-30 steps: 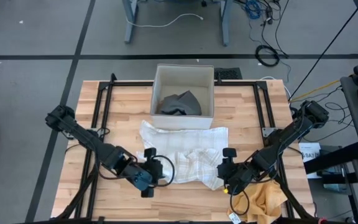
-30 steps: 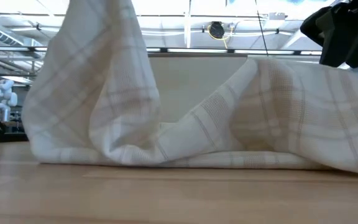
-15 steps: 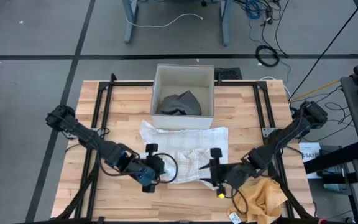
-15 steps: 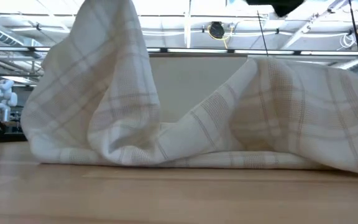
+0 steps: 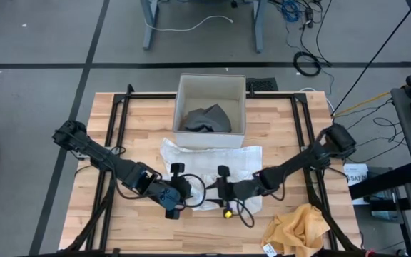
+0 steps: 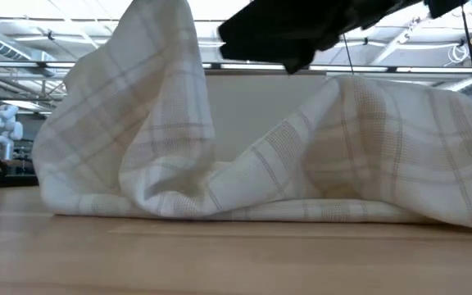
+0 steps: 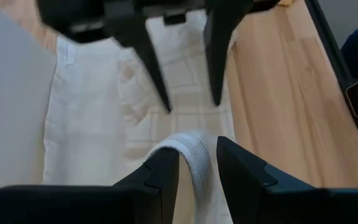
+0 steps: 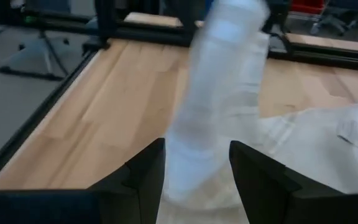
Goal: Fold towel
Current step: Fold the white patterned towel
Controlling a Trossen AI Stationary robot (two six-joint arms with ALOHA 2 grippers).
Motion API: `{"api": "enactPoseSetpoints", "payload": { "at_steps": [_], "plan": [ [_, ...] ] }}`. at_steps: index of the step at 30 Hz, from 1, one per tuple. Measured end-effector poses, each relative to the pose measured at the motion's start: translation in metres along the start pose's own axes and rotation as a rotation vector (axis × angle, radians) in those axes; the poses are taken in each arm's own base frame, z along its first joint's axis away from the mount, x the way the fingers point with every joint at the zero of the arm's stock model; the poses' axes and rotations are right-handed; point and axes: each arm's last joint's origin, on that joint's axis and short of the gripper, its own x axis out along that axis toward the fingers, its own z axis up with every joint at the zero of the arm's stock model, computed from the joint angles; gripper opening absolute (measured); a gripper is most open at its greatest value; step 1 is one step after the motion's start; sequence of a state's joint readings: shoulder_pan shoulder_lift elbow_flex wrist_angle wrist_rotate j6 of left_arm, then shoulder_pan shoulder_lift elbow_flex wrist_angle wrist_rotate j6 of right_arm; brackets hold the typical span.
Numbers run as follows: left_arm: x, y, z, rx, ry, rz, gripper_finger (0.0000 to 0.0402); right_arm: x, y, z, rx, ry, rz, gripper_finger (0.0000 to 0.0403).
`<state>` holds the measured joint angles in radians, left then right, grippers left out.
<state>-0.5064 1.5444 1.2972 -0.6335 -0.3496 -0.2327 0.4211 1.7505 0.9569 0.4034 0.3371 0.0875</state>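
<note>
Towel point(image 5: 212, 175), white with faint checks, lies rumpled on the wooden counter point(image 5: 105, 228) just in front of a white bin point(image 5: 210, 112). Left end effector point(image 5: 178, 191) pinches a raised fold at its near left edge. Right end effector point(image 5: 223, 191) hovers beside it, fingers parted and pointing toward that fold.

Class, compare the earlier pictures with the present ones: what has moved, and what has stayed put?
The right gripper has swept leftward across the white checked towel and now faces the left gripper, its fingers open. The left gripper has hardly shifted and still pinches a raised fold of the towel, which stands about as high as before. The white bin with the grey cloth and the yellow cloth have not moved.
</note>
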Motion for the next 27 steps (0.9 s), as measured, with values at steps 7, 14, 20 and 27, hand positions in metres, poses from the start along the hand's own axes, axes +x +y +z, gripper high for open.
{"api": "enactPoseSetpoints", "payload": {
  "at_steps": [7,14,20,27],
  "plan": [
    [0.001,0.003,0.003,0.021,-0.026,0.003,0.0115,0.02,-0.01,-0.003,0.049,-0.089,0.088,0.0169],
    [0.003,0.009,0.004,0.008,-0.019,0.019,0.0115,0.026,-0.011,0.001,0.001,-0.068,0.039,0.0098],
    [0.002,0.009,0.0,-0.007,0.016,0.031,0.0115,0.023,-0.011,-0.002,-0.069,-0.004,0.001,0.0009],
    [-0.03,-0.002,-0.015,-0.054,0.064,0.072,0.0115,-0.007,-0.005,0.002,-0.091,0.166,-0.098,0.0002]
  ]
}}
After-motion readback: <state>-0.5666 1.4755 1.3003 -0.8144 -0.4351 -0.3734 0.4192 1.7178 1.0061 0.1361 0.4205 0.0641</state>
